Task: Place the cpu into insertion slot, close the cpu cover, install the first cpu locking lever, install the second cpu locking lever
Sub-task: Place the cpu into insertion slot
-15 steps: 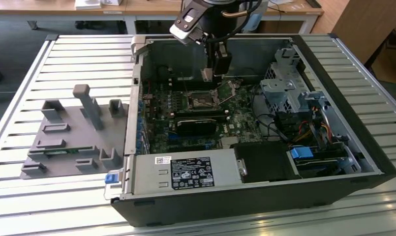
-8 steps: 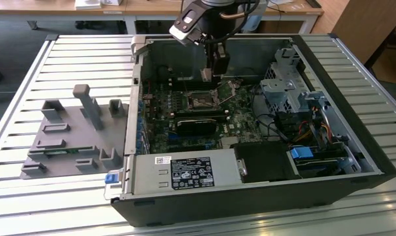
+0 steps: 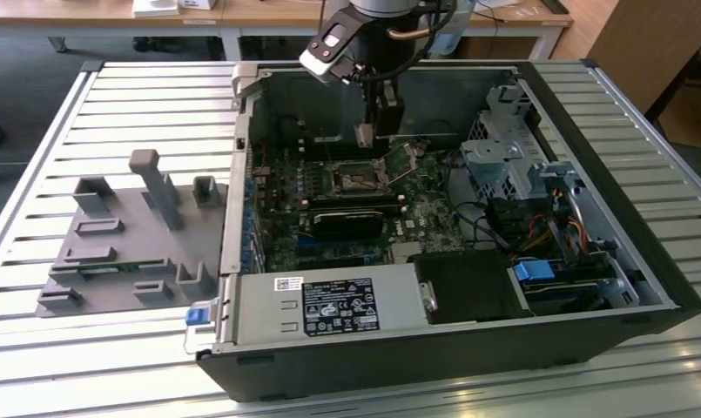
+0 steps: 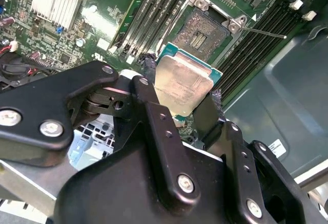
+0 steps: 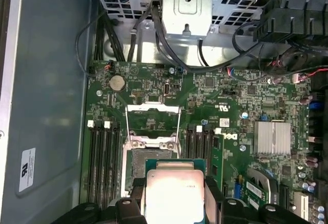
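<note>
My claw (image 4: 180, 98) is clamped on the cpu (image 4: 185, 78), a finger pressed to each of two opposite edges. I hold the chip in the air inside the open computer case (image 3: 443, 357), toward its far side. It is low over the motherboard (image 5: 246, 106), just beside the bare insertion slot (image 4: 205, 29) and not touching it. The cpu cover (image 5: 154, 115) is swung up, off the slot.

Lab or workshop: open computer case (image 3: 443, 357) on slatted metal bench (image 3: 152, 104), wooden desks (image 3: 269, 13) behind.
</note>
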### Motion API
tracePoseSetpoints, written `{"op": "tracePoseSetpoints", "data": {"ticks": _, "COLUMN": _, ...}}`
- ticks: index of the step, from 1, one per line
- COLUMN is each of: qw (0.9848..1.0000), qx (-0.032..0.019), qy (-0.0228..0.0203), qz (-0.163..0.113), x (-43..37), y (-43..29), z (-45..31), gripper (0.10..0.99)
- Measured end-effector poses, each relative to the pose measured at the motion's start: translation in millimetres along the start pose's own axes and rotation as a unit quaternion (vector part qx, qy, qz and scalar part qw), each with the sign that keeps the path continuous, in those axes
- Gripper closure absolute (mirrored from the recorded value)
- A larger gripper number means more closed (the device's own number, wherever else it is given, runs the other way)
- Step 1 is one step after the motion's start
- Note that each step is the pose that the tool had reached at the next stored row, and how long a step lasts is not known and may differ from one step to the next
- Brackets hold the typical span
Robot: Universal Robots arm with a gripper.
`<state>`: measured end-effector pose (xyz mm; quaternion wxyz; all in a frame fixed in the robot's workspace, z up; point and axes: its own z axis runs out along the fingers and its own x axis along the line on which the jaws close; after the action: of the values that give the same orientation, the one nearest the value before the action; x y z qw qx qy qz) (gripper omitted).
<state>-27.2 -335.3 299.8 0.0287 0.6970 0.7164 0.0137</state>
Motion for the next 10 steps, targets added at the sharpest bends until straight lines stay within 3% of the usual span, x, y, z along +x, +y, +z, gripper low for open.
{"op": "tracePoseSetpoints", "data": {"ticks": 10, "qw": 1.0000, "qx": 0.0000, "qy": -0.0015, "qz": 0.000, "x": 1.8, "y": -0.4, "z": 9.3, "gripper": 0.545}}
